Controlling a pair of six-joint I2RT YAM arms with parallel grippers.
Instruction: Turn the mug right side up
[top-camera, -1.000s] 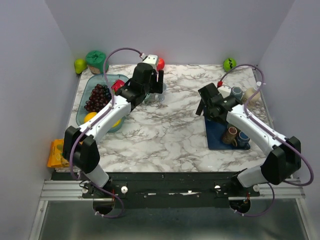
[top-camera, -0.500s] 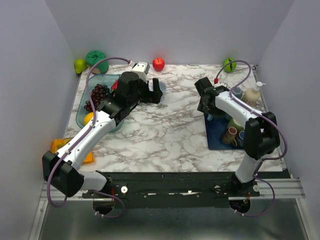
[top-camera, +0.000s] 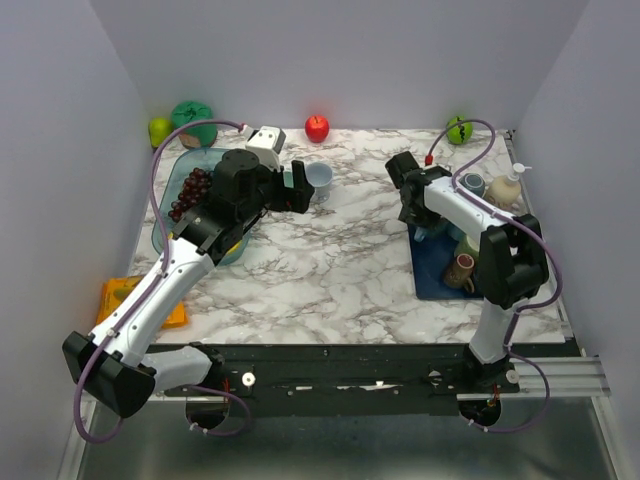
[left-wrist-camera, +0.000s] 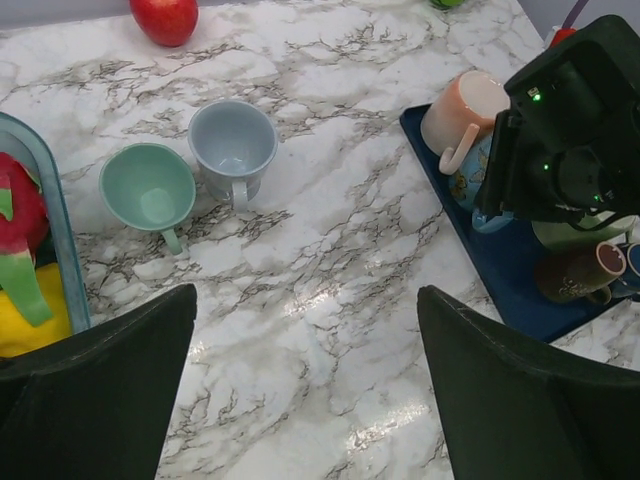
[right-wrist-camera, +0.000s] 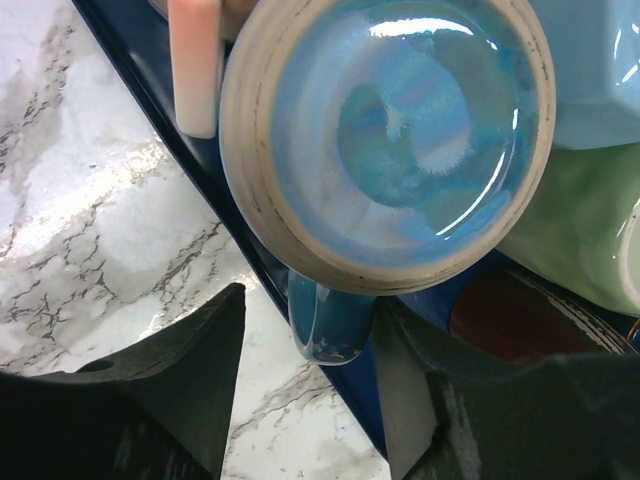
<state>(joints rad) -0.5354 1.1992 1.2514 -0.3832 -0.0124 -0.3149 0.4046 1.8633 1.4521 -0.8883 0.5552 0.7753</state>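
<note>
A blue mug (right-wrist-camera: 400, 130) stands upside down on the dark blue tray (right-wrist-camera: 160, 60), its base up. My right gripper (right-wrist-camera: 312, 305) is right above it, open, with the mug's handle (right-wrist-camera: 330, 325) between the fingers; the left finger stands clear of it. In the top view the right gripper (top-camera: 420, 222) covers that mug at the tray's far left corner. In the left wrist view the blue mug (left-wrist-camera: 470, 185) shows under the right gripper. My left gripper (left-wrist-camera: 307, 295) is open and empty above the marble, near a green cup (left-wrist-camera: 150, 190) and a grey-blue mug (left-wrist-camera: 233, 145).
The tray (top-camera: 440, 285) also holds a pink mug (left-wrist-camera: 465, 105), a green mug (right-wrist-camera: 590, 230) and a brown mug (top-camera: 462, 268). A soap bottle (top-camera: 510, 188) stands at the right. A fruit bowl (top-camera: 165, 225) lies far left; a red apple (top-camera: 317, 127) at the back.
The left arm has drawn back from the two cups towards the left, its gripper open. The right arm has come down over the blue mug.
</note>
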